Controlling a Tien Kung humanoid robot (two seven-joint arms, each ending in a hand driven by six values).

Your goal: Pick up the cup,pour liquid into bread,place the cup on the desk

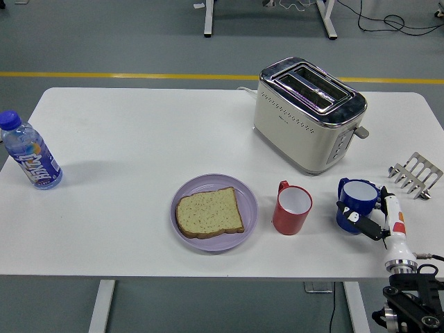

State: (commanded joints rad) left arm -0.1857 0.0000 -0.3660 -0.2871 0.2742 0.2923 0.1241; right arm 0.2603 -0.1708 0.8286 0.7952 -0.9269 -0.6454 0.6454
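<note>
At the table's right front, the right hand (377, 220) has its fingers curled around the upright blue cup (357, 202), apparently securing it for pouring onto the bread (208, 211).

White hand (394, 220), red marking, black arm (415, 311)

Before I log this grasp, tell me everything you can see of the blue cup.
The blue cup is a glossy dark blue mug with a pale inside, standing upright on the white table near its right front corner, right of the red cup. The right hand is against its near side; whether it grips is unclear.
</note>
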